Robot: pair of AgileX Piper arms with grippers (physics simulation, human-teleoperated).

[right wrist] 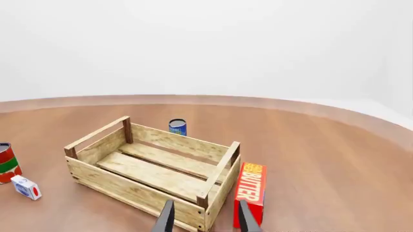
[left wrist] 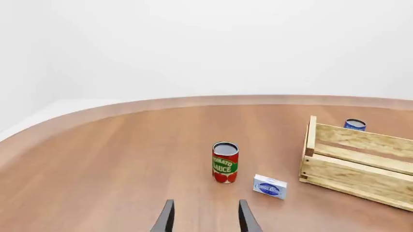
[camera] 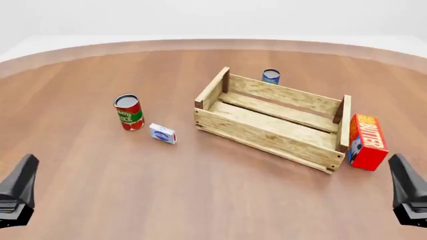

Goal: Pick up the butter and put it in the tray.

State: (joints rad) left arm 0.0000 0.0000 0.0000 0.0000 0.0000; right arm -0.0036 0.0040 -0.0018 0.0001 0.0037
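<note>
The butter (camera: 367,141) is a red carton with yellow lettering, standing on its long edge against the outside of the tray's right end; it also shows in the right wrist view (right wrist: 250,193). The tray (camera: 267,137), a light wooden slat crate, sits in the middle of the table with nothing in it (right wrist: 129,186) (left wrist: 355,174). My right gripper (camera: 399,167) (right wrist: 206,218) hovers open, short of the butter and the tray's near corner. Far from both, my left gripper (camera: 25,167) (left wrist: 206,217) is open at the near left, holding nothing.
A tomato sauce can (camera: 129,112) (left wrist: 225,162) stands left of the tray, with a small blue-and-white box (camera: 163,133) (left wrist: 270,186) beside it. A blue can (camera: 271,76) (right wrist: 177,127) stands just behind the tray's far wall. The round brown table (camera: 100,190) curves away at the back.
</note>
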